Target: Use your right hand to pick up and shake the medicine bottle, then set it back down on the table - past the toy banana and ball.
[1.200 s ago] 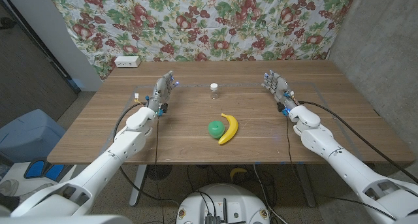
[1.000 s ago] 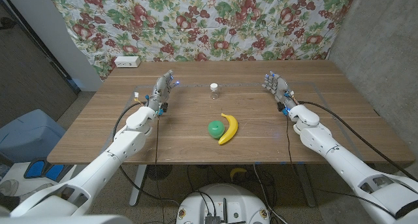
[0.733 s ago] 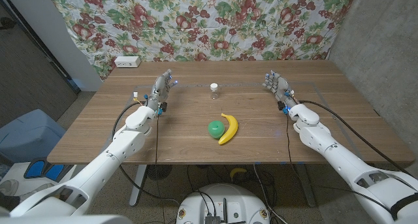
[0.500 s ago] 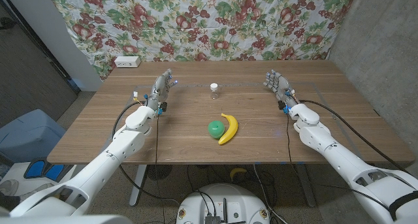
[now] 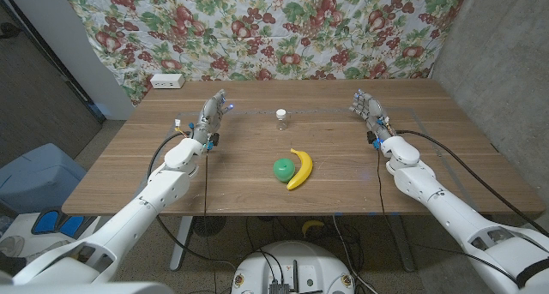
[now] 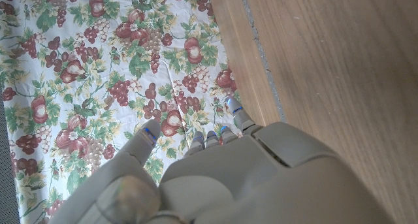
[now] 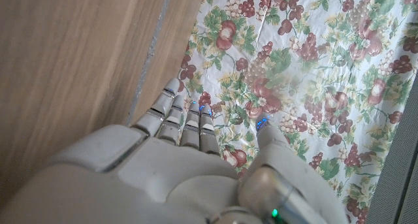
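1. While the left hand waits well to the left of the bottle, it holds nothing, its fingers straight and slightly apart, and it has not moved over the last second.
2. Left of the bottle at the table's back edge sits a white box, unchanged.
3. Upright near the table's far middle, the bottle stands untouched where it was.
4. Just nearer than the bottle lie the green ball and the banana, touching each other.
5. Well to the right of the bottle, the right hand holds nothing, fingers extended; it has drifted slightly rightward and farther back, with no move toward the bottle.
6. Judging from this, the pick-up has not begun; the right hand must next travel left to the bottle, passing behind the toys.
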